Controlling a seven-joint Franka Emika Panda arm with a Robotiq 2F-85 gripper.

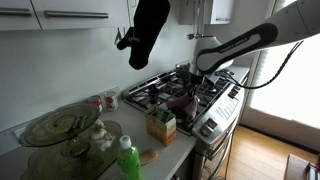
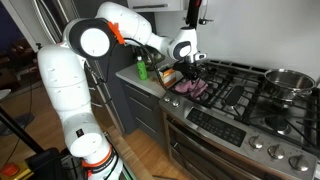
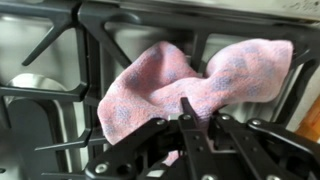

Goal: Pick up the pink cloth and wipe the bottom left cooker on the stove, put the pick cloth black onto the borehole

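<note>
The pink cloth [image 3: 170, 75] lies crumpled on the black grate of the stove [image 3: 95, 60], over a front burner. In both exterior views it shows under the gripper, at the stove corner nearest the counter [image 1: 184, 101] [image 2: 196, 88]. My gripper [image 3: 200, 112] points down onto the cloth's near edge. Its two black fingers stand close together with a fold of pink cloth between them. The gripper also shows in both exterior views [image 1: 197, 86] [image 2: 188, 70], low over the grate.
A steel pot [image 2: 290, 80] sits on a far burner. On the counter beside the stove stand a yellow box [image 1: 160, 126], a green bottle [image 1: 127, 158] and glass plates [image 1: 60, 125]. A black mitt [image 1: 150, 30] hangs above the stove.
</note>
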